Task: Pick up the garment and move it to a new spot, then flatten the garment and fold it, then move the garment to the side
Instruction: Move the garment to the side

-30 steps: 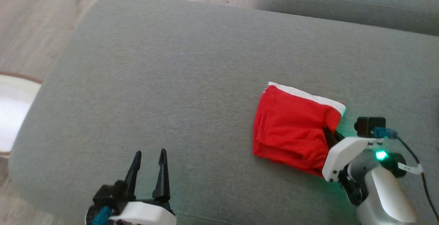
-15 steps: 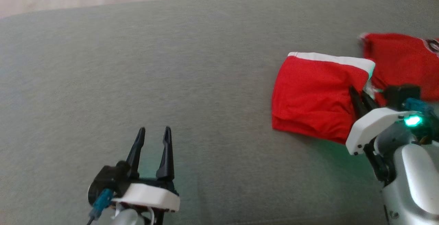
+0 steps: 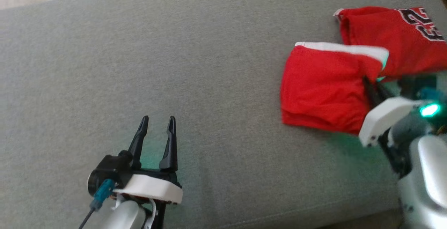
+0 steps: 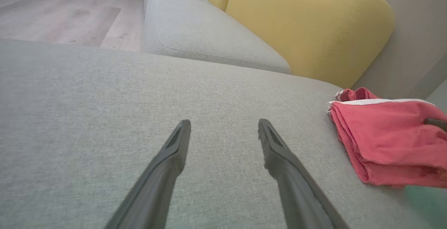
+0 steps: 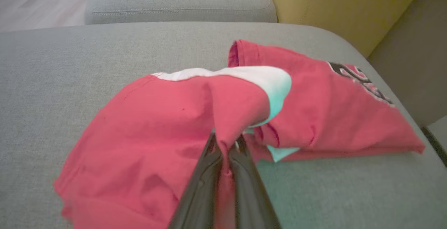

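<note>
The garment [image 3: 324, 89] is a folded red piece with a white band, lying on the right part of the grey cushion [image 3: 209, 65]. My right gripper [image 3: 371, 86] is shut on its right edge. In the right wrist view, red cloth of the garment [image 5: 146, 127] is pinched and pulled up between the tips of the right gripper [image 5: 226, 141]. My left gripper [image 3: 158, 120] stands open over bare cushion at the lower left, well apart from the garment. In the left wrist view the left gripper [image 4: 224, 124] holds nothing, and the garment [image 4: 384, 141] lies off to the right.
A second red jersey [image 3: 394, 37] with a black number lies just behind and right of the garment, near the cushion's right end [image 5: 331, 110]. Yellow back cushions [image 4: 307, 23] and another grey seat [image 4: 195, 30] stand beyond. Wooden floor [image 4: 52, 12] lies past the far edge.
The head camera has swung right, bringing the numbered jersey into view. The right gripper stays shut on the garment's edge. The left gripper stays open.
</note>
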### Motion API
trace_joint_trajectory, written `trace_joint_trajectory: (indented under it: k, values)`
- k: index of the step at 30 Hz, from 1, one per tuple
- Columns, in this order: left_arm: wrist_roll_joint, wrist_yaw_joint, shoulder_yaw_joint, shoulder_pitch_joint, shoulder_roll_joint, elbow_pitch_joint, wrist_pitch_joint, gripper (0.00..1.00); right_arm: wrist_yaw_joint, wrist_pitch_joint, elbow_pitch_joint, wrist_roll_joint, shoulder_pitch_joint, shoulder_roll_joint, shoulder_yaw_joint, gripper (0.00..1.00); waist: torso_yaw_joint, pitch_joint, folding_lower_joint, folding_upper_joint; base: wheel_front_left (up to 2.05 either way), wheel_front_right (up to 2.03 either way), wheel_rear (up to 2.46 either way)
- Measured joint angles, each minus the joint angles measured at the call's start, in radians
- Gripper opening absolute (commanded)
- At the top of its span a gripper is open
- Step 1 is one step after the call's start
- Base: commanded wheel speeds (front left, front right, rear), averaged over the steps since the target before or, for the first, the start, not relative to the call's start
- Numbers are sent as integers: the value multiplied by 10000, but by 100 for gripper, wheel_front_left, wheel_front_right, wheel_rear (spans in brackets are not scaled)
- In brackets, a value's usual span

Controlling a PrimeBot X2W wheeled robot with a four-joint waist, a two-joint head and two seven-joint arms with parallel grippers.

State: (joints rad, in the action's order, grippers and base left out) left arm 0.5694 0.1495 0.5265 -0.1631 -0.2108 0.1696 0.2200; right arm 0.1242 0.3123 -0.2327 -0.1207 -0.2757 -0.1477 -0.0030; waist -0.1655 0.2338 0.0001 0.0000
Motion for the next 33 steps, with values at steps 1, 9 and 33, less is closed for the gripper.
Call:
trace_joint_trajectory:
  k: [1, 9, 33]
  values:
    - [0, 2, 6, 1, -10, -13, -2, 100, 0, 67, -17, 13, -185, -123, 33, 0, 63, 15, -1, 0, 0, 0, 0]
    - [2, 54, -4, 1, -35, -115, 0, 100, 0, 989, -476, 178, -1431, -2002, 15, 0, 841, 181, 0, 0, 0, 0, 0]
    - [-92, 92, 238, -267, -21, -263, -2, 100, 0, 1390, -2968, 959, -3046, -4592, -1647, 100, 2134, 1069, 0, 0, 0, 0, 0]
